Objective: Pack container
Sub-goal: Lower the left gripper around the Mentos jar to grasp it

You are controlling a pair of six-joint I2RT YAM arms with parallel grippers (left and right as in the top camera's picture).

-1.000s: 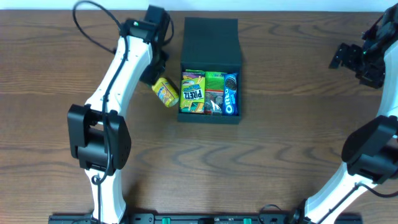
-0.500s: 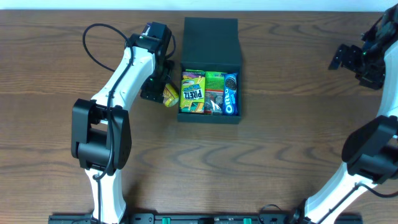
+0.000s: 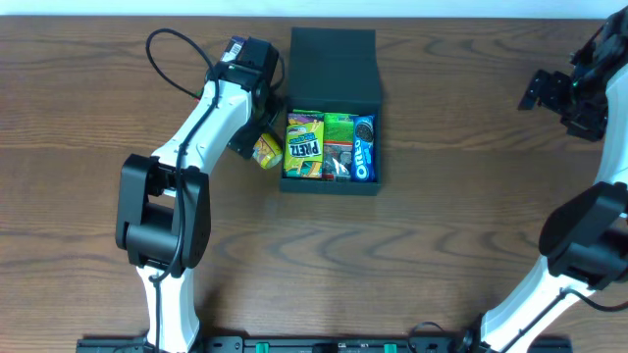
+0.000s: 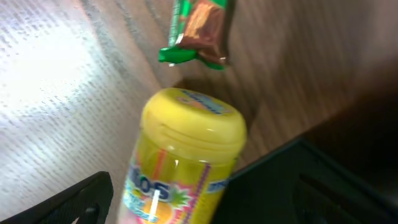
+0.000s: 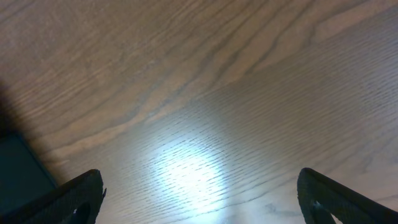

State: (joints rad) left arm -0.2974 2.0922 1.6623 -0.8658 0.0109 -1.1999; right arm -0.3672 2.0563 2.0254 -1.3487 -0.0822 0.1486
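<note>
One yellow bottle point(image 4: 189, 149) beside container point(image 3: 334, 61), green wrapper point(image 4: 198, 31) near

A yellow-capped bottle point(image 4: 186, 155) fills the centre, a green-and-brown wrapper point(image 4: 198, 31) lying just beyond on the wooden table point(image 4: 50, 81).

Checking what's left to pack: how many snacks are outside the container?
2. The yellow bottle lies just left of the container; a green-and-brown wrapped snack lies on the table just past its cap. More may be hidden under the left arm.

Yellow bottle point(image 4: 186, 155) tight beside container point(image 3: 334, 59) left wall; green wrapper point(image 4: 198, 31) close by.
</note>
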